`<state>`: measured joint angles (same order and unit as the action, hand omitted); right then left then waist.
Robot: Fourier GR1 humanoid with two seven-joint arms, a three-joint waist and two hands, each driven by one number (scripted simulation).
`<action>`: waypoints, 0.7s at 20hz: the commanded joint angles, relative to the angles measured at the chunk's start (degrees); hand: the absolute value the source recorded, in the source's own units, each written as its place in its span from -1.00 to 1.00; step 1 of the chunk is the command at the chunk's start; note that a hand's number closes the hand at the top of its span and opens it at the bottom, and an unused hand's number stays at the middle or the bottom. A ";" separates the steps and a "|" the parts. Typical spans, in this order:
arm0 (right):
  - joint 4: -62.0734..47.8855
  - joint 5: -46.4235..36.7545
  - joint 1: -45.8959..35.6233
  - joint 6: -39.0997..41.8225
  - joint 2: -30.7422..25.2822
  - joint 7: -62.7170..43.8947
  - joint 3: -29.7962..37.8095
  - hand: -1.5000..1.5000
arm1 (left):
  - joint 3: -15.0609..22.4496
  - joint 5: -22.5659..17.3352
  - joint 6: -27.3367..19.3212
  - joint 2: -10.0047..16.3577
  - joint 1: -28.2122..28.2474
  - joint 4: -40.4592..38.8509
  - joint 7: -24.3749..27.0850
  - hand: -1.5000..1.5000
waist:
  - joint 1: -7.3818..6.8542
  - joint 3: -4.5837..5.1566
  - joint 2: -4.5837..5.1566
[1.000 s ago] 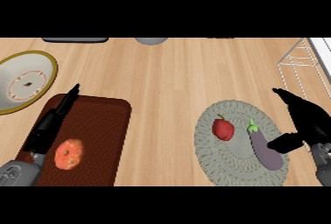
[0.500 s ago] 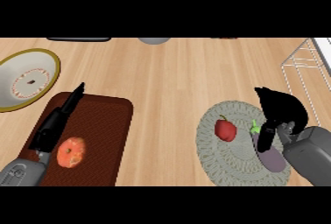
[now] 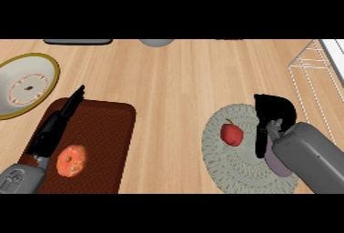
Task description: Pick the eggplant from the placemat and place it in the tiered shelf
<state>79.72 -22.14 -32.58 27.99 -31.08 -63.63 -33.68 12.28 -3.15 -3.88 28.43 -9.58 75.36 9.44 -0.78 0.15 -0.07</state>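
The purple eggplant [image 3: 276,163] lies on the right part of the round grey woven placemat [image 3: 232,175], mostly covered by my right forearm. My right hand [image 3: 273,110] hangs directly over the eggplant's stem end. Its thumb reaches straight down along the eggplant's left side, and the hand is open. The white wire tiered shelf [image 3: 311,64] stands at the far right edge of the counter, beyond the mat. My left hand [image 3: 58,124] rests open, fingers straight, over the brown tray [image 3: 111,136] at the lower left.
A small red fruit [image 3: 232,134] sits on the placemat just left of my right hand. An orange glazed ring [image 3: 71,160] lies on the brown tray. A yellow-rimmed plate [image 3: 13,73] is at far left. A grey bowl [image 3: 156,42] is at the back edge.
My right hand has swung in from the right edge to above the eggplant, and the forearm now covers most of it. The left hand has barely moved.
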 commanded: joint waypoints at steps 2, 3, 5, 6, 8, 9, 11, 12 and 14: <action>1.96 0.04 0.18 6.58 2.95 -15.12 -1.30 -1.00 | -2.37 -0.75 0.62 1.17 -1.32 0.45 -2.28 0.00 | 1.12 -0.04 -0.31; -0.15 -1.51 -1.06 5.41 4.44 -14.87 -1.57 -1.00 | -1.24 -0.05 0.18 -0.57 -0.79 -0.33 -1.60 0.00 | 0.76 -0.06 -0.10; 0.04 -1.79 -0.04 6.32 4.44 -14.12 -1.98 -1.00 | -0.70 0.33 0.91 -0.33 1.30 1.12 -0.36 0.00 | 0.56 -0.07 -0.17; 1.68 -1.25 -0.72 7.37 4.09 -15.77 -0.92 -1.00 | -1.81 -0.15 0.45 0.38 0.32 2.60 -2.94 0.00 | 0.73 -0.08 -0.33; 0.58 -4.45 2.11 4.36 3.32 -12.51 -2.45 -1.00 | -1.14 0.83 -0.29 -0.88 1.79 2.49 -1.33 0.00 | 0.67 -0.10 -0.14; 1.24 -3.52 0.60 5.39 5.90 -15.49 -1.30 -1.00 | -2.36 0.76 0.94 -0.04 0.96 -0.31 1.12 0.00 | 0.85 -0.06 -0.07; 1.90 -5.99 2.21 5.23 4.21 -12.71 -2.06 -1.00 | -2.59 0.20 1.72 -0.16 1.91 0.65 0.16 0.00 | 0.76 -0.10 -0.08; 5.50 -8.26 4.54 3.68 5.54 -14.73 -4.65 -1.00 | -1.77 1.94 0.02 -1.42 -0.10 -0.60 -0.53 0.00 | 1.45 -0.08 -0.17; 2.75 -9.45 3.08 4.11 6.04 -12.92 -2.43 -1.00 | -2.61 1.95 0.46 -1.44 0.57 -0.28 0.62 0.00 | 0.86 -0.10 -0.03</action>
<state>82.18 -28.74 -29.54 30.05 -28.16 -65.36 -35.40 10.19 -1.99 -3.33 27.63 -8.66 75.62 9.39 0.15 0.06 -0.18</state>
